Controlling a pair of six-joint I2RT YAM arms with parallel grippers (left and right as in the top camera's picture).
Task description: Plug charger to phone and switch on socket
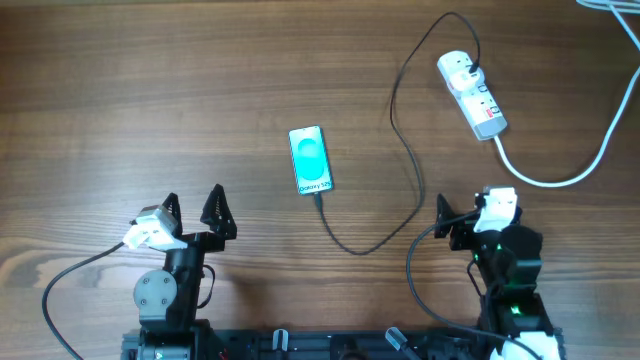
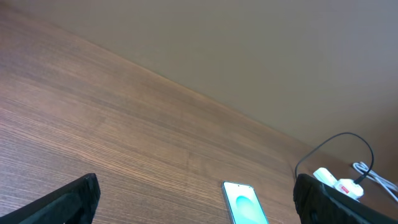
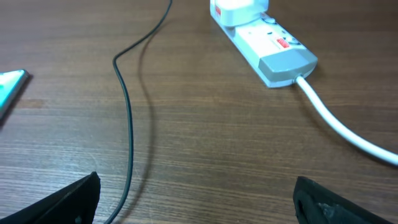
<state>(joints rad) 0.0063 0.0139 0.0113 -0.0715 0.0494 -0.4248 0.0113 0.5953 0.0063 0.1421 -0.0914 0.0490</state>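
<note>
Overhead: the wood-grain worktop (image 1: pixel 150 80) is carrying the phone (image 1: pixel 309 159) centrally, its strip reading "Galaxy"; the charger (image 1: pixel 392 105) is running from it to the socket (image 1: pixel 472 95); left wrist: the left end effector (image 2: pixel 196 180) is gaping empty, beige wall (image 2: pixel 249 50) behind; right wrist: the right end effector (image 3: pixel 196 180) is gaping empty likewise.
</note>
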